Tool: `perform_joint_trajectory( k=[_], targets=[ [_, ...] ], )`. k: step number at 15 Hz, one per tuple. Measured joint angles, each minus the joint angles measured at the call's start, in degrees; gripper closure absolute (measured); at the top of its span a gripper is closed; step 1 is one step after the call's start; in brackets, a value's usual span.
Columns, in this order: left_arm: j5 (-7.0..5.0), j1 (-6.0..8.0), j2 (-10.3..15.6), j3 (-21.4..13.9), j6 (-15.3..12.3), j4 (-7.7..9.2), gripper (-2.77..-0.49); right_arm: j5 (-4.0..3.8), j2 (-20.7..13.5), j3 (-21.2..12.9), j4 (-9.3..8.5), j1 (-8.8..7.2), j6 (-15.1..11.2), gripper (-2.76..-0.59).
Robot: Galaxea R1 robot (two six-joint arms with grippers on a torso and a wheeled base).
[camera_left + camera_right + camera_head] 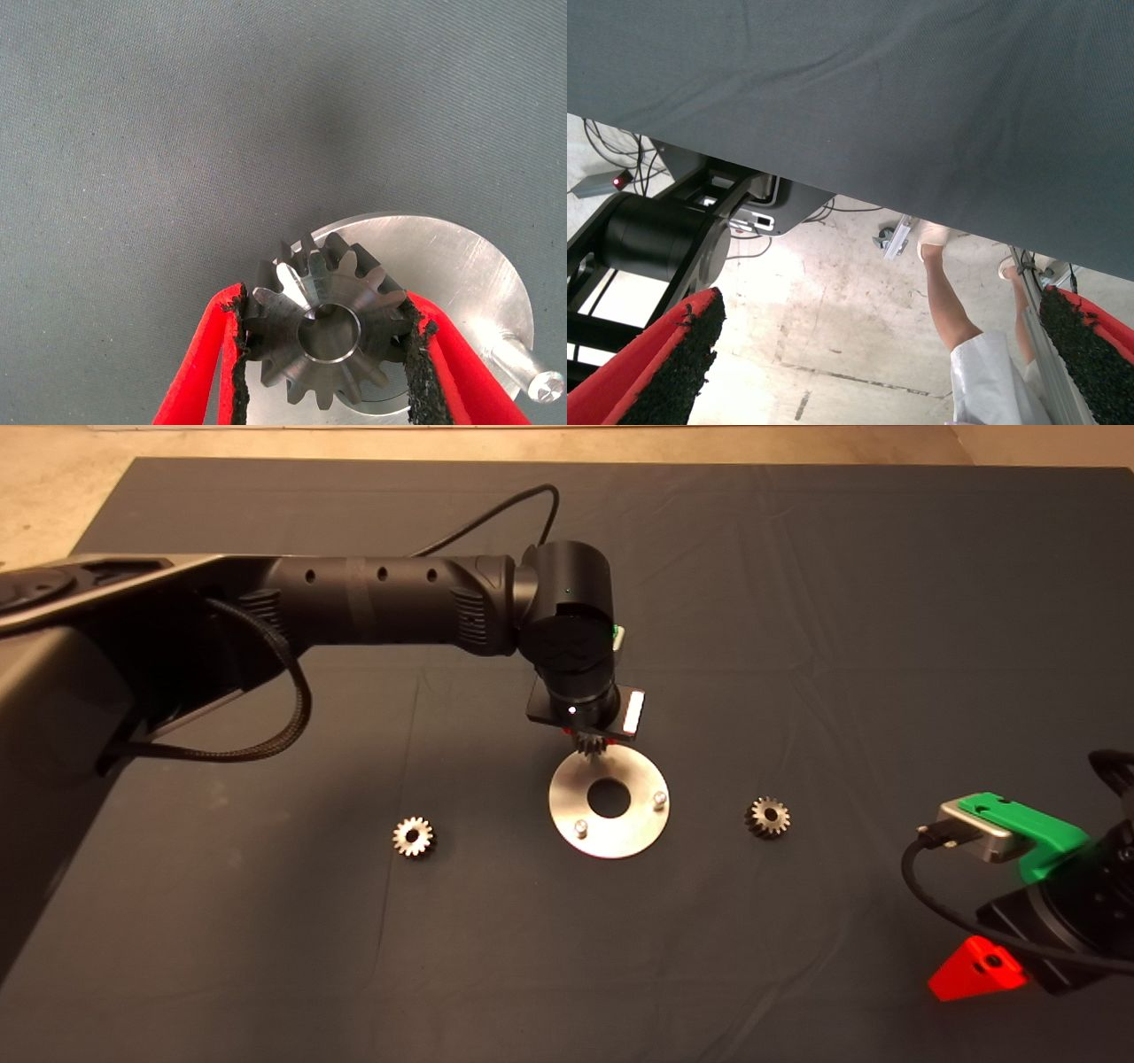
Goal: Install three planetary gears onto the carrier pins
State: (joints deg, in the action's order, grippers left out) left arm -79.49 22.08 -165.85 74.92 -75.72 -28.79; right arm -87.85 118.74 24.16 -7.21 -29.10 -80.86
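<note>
My left gripper point(588, 737) reaches in over the far edge of the shiny silver disc point(620, 833) and is shut on a planetary gear point(325, 329), held between its black pads point(236, 354) just above the disc point(461, 266). The gear's teeth show under the wrist in the head view point(588, 744). Two carrier pins stand free on the disc, one point(580, 828) at the near left and one point(659, 799) at the right; a pin also shows in the left wrist view point(532, 376). The third pin is hidden under the gripper. Two more gears lie on the mat, one point(414, 836) left of the disc and one point(768, 816) right of it. My right gripper point(979, 967) is parked at the lower right, open.
The left arm point(354, 602) spans the mat's far left half, with a looping black cable point(266, 735). A cable point(921, 877) runs from the right wrist camera. In the right wrist view, beyond the mat's edge, a person's leg point(948, 301) and a table frame point(656, 239) show.
</note>
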Motion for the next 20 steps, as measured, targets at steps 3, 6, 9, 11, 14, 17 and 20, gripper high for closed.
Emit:
perform_joint_trajectory(
  k=[3, 6, 9, 11, 14, 17, 20],
  targets=[
    [-0.05, -0.33, 0.8, -2.7, -0.1, -0.18, -0.9, 0.0, 0.0, 0.0, -0.01, 0.0, 0.0, -2.65],
    [-0.07, -0.33, 1.8, -4.3, -1.2, -0.11, -0.9, -0.02, 0.0, 0.0, -0.01, 0.0, 0.0, -2.65],
    [-0.2, -0.33, 1.9, -4.3, -1.2, -0.11, -0.9, 0.0, 0.0, 0.0, -0.01, 0.0, 0.0, -2.65],
    [-0.19, -0.33, 1.8, -3.8, -1.2, -0.11, -0.9, -0.02, 0.0, 0.0, -0.01, 0.0, 0.0, -2.64],
    [-0.07, -0.33, 1.5, -3.2, -0.9, -0.12, -0.9, -0.02, 0.0, 0.0, -0.01, 0.0, 0.0, -2.65],
    [0.01, -0.28, 1.5, -2.5, -0.2, -0.18, -0.9, -0.02, 0.0, 0.0, -0.01, 0.0, 0.0, -2.65],
    [0.11, -0.28, 1.5, -2.1, 0.1, -0.18, -0.9, 0.0, 0.0, 0.0, -0.01, 0.0, 0.0, -2.65]
  ],
)
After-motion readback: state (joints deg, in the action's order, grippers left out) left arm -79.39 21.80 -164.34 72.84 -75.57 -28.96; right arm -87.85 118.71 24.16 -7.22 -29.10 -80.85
